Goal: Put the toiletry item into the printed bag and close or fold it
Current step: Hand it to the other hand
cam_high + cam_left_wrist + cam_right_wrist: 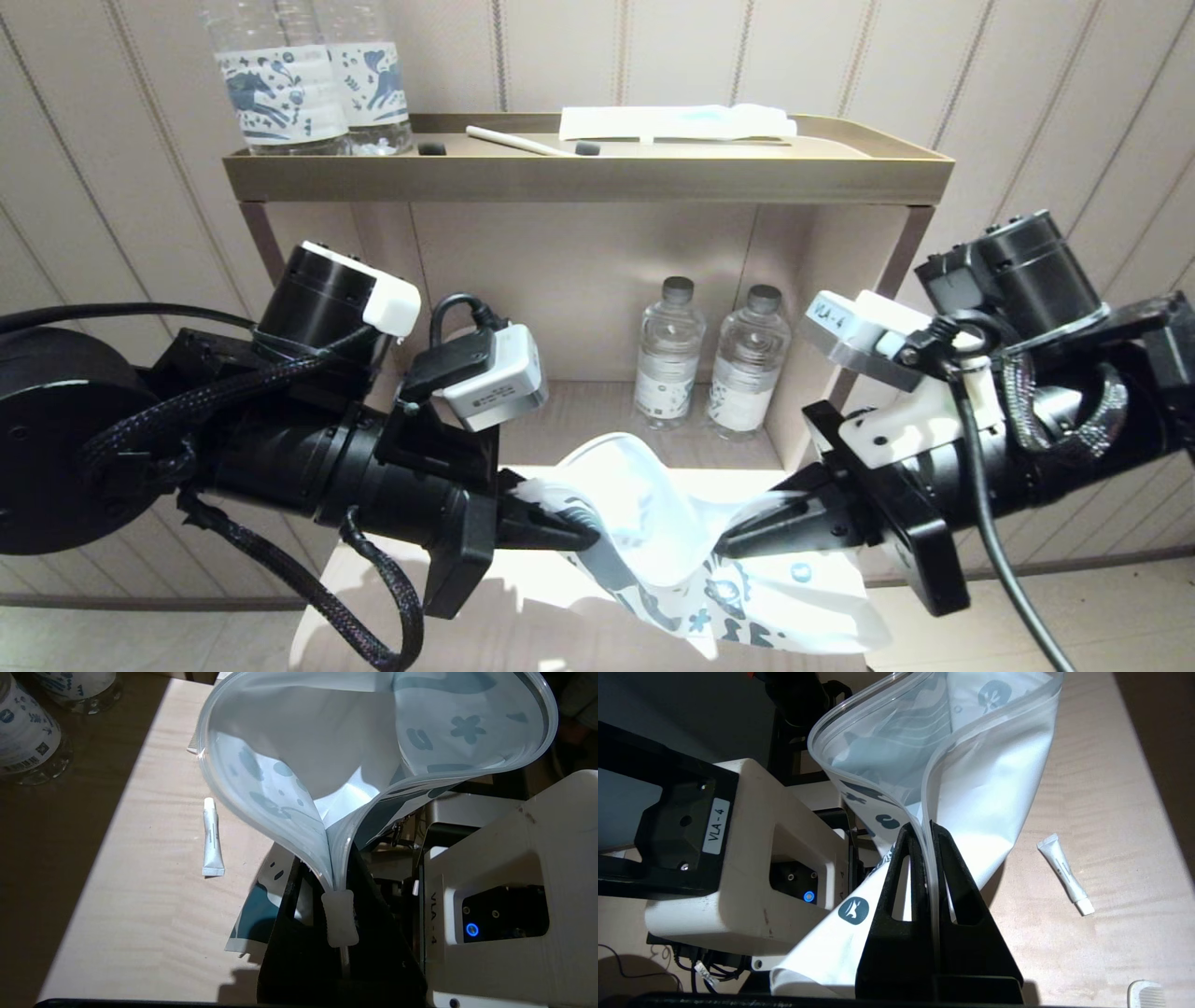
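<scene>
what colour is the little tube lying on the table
White with a white cap; the tube shows best in the right wrist view.

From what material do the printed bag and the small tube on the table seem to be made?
The printed bag, held at its mouth by the left gripper and the right gripper, looks like soft, semi-translucent plastic film: light shows through, and it bends in smooth curves. The small tube lying on the table seems to be matte white plastic or laminate, with a crimped flat end.

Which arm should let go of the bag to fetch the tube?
Probably right. Both end effectors, left and right, pinch the printed bag. The tube lies on the table beside the right fingers.
</scene>
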### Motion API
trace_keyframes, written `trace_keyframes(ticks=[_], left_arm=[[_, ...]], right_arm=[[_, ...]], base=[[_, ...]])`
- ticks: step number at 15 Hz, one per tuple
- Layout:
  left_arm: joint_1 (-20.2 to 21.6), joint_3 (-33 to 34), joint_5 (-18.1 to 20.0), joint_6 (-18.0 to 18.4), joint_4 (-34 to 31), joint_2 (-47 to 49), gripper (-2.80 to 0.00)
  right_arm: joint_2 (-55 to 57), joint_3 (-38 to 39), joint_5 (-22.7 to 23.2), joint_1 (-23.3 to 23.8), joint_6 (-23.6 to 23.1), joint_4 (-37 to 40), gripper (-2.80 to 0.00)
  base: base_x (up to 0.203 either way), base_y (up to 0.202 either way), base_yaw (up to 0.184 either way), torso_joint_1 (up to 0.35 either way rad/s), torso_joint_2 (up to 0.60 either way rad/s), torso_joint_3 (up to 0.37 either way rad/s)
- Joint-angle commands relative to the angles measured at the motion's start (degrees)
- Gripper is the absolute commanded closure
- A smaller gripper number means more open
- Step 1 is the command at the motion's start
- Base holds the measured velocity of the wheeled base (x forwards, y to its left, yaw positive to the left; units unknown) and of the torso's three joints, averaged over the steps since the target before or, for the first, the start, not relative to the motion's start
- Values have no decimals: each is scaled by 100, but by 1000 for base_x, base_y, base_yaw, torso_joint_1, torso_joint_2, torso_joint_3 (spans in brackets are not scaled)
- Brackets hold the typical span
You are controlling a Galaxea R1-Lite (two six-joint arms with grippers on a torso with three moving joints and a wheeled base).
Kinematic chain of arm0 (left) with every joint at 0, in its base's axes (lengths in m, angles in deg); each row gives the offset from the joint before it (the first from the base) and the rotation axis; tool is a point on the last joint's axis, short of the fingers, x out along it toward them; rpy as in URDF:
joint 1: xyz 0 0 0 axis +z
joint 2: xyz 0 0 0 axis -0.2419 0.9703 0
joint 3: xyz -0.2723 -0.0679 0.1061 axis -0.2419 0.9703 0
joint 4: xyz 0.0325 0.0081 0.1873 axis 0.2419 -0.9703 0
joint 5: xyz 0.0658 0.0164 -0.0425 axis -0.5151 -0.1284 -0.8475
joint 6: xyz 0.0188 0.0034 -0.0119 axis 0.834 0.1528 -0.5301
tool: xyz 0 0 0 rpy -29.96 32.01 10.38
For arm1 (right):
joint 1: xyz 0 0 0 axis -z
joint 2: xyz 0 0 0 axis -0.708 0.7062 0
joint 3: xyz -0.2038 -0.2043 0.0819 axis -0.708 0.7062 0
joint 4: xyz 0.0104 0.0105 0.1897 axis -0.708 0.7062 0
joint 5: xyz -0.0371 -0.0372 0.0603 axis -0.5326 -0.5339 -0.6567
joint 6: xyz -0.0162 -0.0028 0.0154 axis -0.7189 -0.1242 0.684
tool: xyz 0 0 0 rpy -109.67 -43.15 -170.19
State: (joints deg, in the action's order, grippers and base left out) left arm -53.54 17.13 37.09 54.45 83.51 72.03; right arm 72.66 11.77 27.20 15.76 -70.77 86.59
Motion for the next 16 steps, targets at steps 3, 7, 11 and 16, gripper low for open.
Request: trace_keyframes(ticks=[3, 7, 11, 16], left_arm=[[-89, -29, 10, 5, 14, 121, 0], [-89, -28, 10, -21, 5, 34, 0], [-80, 41, 1, -30, -30, -98, 0], [-80, 41, 1, -48, -21, -116, 0]], right_arm=[[423, -266, 10, -101, -6, 20, 0], [245, -257, -67, -45, 7, 237, 0], [-221, -71, -193, 4, 7, 377, 0], [-448, 182, -211, -4, -2, 469, 0]], base=[[0, 0, 0, 0, 0, 0], [0, 0, 0, 0, 0, 0], [0, 0, 0, 0, 0, 0], [0, 0, 0, 0, 0, 0]])
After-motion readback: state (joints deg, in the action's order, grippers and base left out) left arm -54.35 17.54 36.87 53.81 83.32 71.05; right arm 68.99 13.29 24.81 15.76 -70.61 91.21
